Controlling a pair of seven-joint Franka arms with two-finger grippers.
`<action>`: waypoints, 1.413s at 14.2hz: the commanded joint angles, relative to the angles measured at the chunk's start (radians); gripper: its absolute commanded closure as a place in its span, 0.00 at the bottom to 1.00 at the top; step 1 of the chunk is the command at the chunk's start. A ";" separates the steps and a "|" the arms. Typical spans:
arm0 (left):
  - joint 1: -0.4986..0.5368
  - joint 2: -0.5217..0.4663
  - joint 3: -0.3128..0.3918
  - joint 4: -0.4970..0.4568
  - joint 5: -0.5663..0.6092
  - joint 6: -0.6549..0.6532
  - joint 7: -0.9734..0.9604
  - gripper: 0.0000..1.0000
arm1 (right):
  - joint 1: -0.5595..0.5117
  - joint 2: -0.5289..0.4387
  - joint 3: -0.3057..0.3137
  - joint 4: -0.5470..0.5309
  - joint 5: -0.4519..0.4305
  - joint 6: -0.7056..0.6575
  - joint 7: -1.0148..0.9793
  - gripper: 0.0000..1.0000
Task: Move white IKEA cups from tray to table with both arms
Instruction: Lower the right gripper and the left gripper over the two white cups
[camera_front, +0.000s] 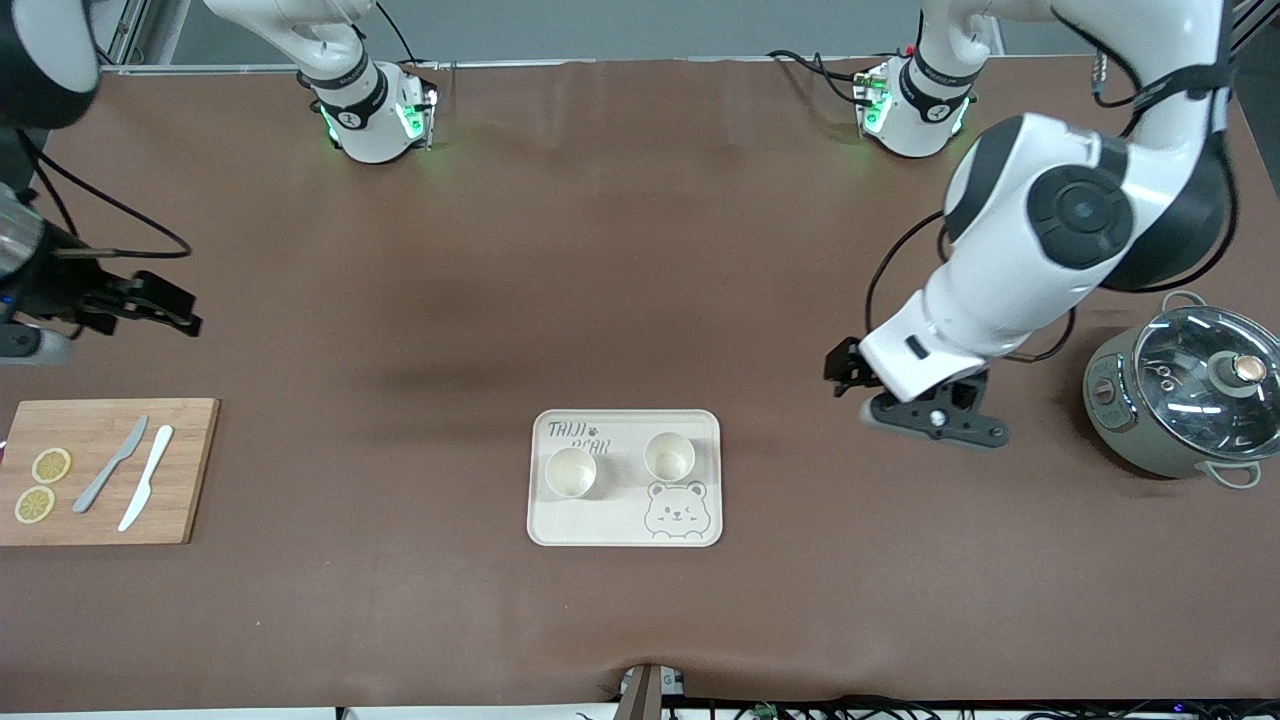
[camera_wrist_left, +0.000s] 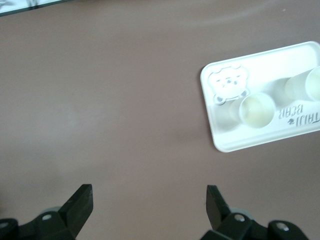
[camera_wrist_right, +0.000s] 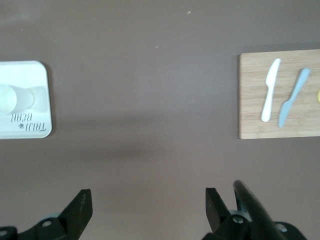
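On the desk (camera_front: 640, 250) we list a bear tray (camera_front: 700, 430) at the middle, carrying two cups side by side, apart: one cup (camera_front: 571, 472) toward the right arm's end, the other cup (camera_front: 669, 456) toward the left arm's end. At the right arm's end we list a cutting board (camera_front: 190, 470) bearing two knives (camera_front: 128, 472) and two lemon slices (camera_front: 42, 484). At the left arm's end stands a lidded pot (camera_front: 1180, 405).

Even overhead light; tray (camera_wrist_left: 225, 142) glares, perhaps overexposed, in the left wrist view.
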 joint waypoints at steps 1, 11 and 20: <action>-0.064 0.112 0.010 0.053 0.026 0.091 -0.103 0.00 | 0.037 0.054 -0.002 0.011 0.012 0.016 0.035 0.00; -0.263 0.414 0.165 0.139 0.020 0.264 -0.177 0.00 | 0.171 0.320 -0.002 0.016 0.095 0.347 0.392 0.00; -0.296 0.468 0.166 0.182 0.015 0.344 -0.269 0.00 | 0.310 0.578 -0.002 0.146 0.097 0.612 0.604 0.00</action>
